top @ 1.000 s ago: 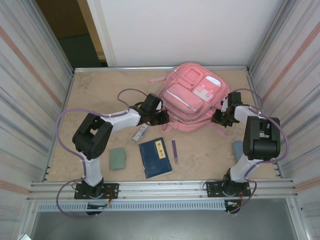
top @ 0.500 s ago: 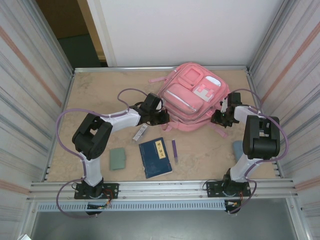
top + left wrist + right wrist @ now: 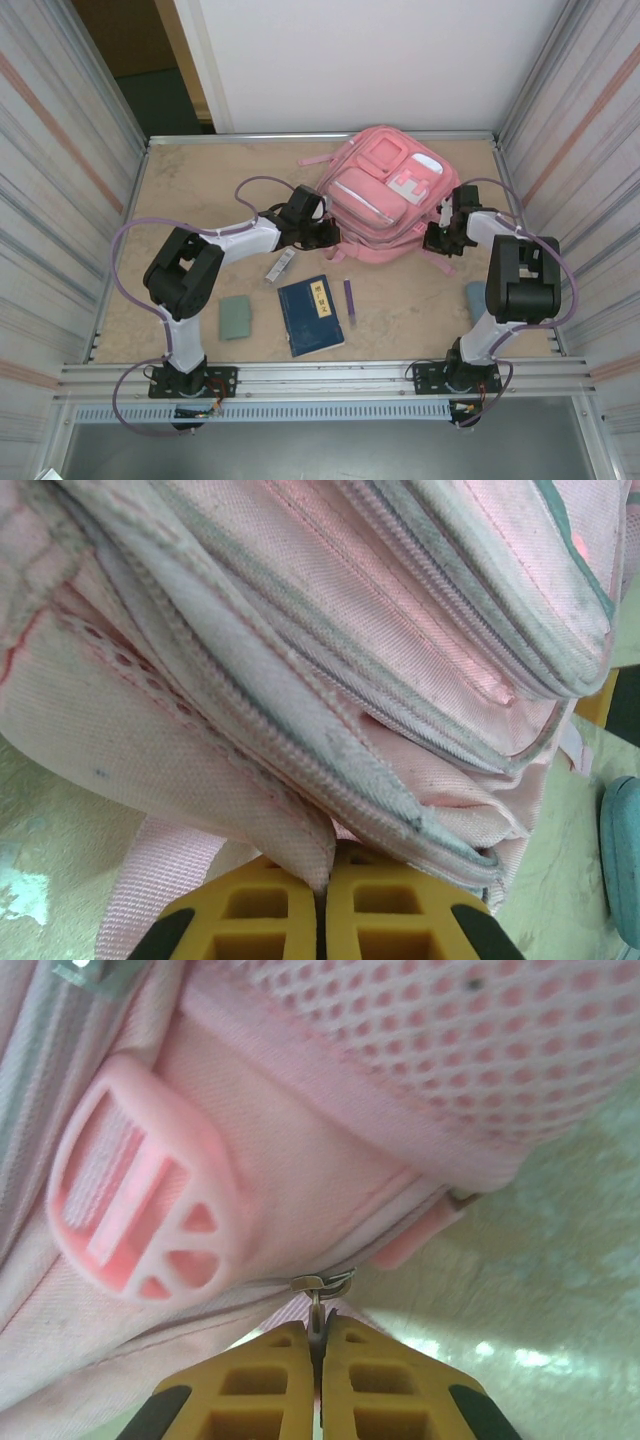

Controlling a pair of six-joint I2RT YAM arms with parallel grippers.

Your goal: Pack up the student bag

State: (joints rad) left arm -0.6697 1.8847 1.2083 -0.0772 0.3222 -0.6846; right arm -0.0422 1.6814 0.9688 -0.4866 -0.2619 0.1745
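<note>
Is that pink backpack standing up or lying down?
Lying down. Seen from above, the backpack has its front pockets and white patch facing up, and a strap trails across the table.

Both arms are built alike; the left arm (image 3: 185,275) and the right arm (image 3: 520,282) have bulky black joint housings joined by pale, whitish links; each rises from a flat black base, the left base (image 3: 190,381) and the right base (image 3: 462,378), whose fixings are too small to make out, though they look like bolts; a thin lilac cable (image 3: 262,180) loops loosely off the left arm, and a matching right cable (image 3: 485,182) off the other; seen close, the left gripper (image 3: 322,875) has mustard-yellow moulded fingers (image 3: 262,912) with square grid-like recesses and black patches at the outer corners; the right gripper (image 3: 318,1338) has the same yellow fingers (image 3: 385,1392).
</note>
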